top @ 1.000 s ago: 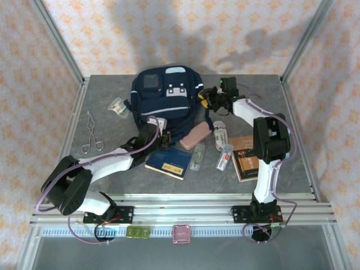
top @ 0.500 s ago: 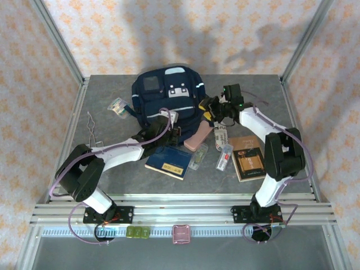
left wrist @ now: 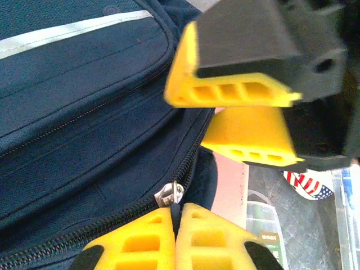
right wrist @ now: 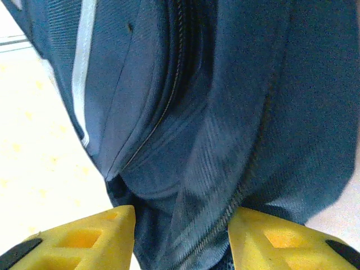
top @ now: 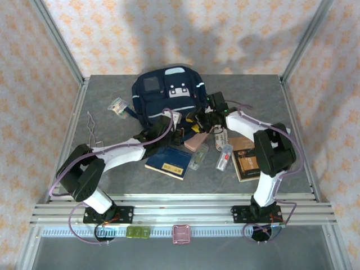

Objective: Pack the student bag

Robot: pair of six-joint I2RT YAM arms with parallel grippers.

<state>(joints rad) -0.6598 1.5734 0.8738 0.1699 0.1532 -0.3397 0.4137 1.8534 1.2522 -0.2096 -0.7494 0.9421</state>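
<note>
Though apart earlier — right pincer now at bag

Student bag is showing navy fabric, with a grey stripe across the front and light grey-white patches up top. Its zipper pull is reading silver. Left pincer and right pincer are both showing yellow fingers on black bodies. Arms are reading white with black joints and purple cables. Counter is showing speckled grey. Walls are carrying an orange floral print on pale cream. Notebook is showing blue with a yellow label, the case pink, the book brown.
</note>
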